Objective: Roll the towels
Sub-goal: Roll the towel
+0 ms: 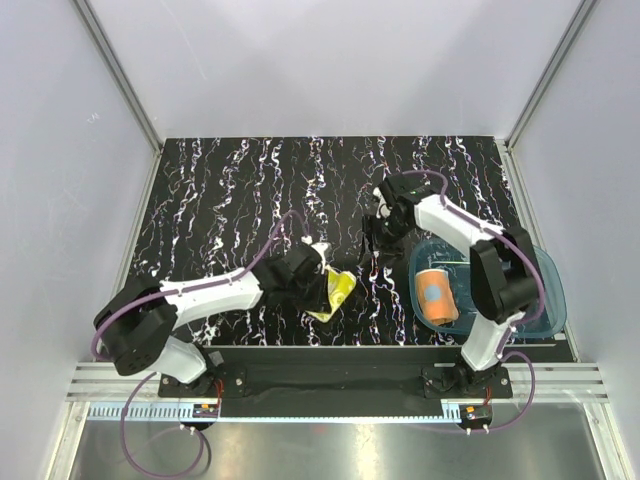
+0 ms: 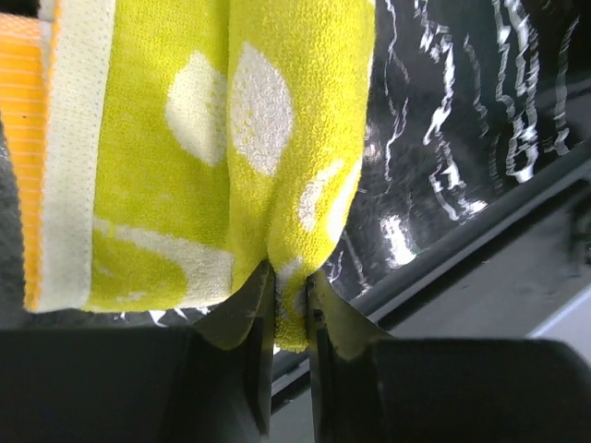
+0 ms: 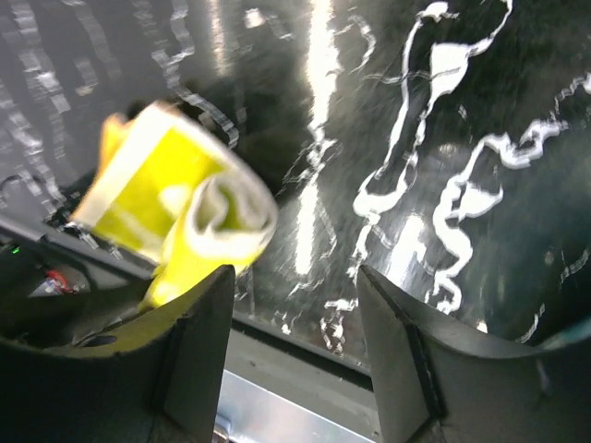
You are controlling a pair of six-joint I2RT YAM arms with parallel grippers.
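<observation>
Yellow towel (image 1: 335, 293), partly rolled, lies pinched in the left gripper (image 2: 291, 288) near the bench's (image 1: 220, 200) 6 o'clock; the orange towel (image 1: 437, 293) lies rolled in the tray (image 1: 545, 300) at 4. Right gripper (image 3: 295, 305) gapes empty. Best hold the roll tight.

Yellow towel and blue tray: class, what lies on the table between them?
Nothing: the top view shows bare table between the yellow towel and the blue tray.
</observation>
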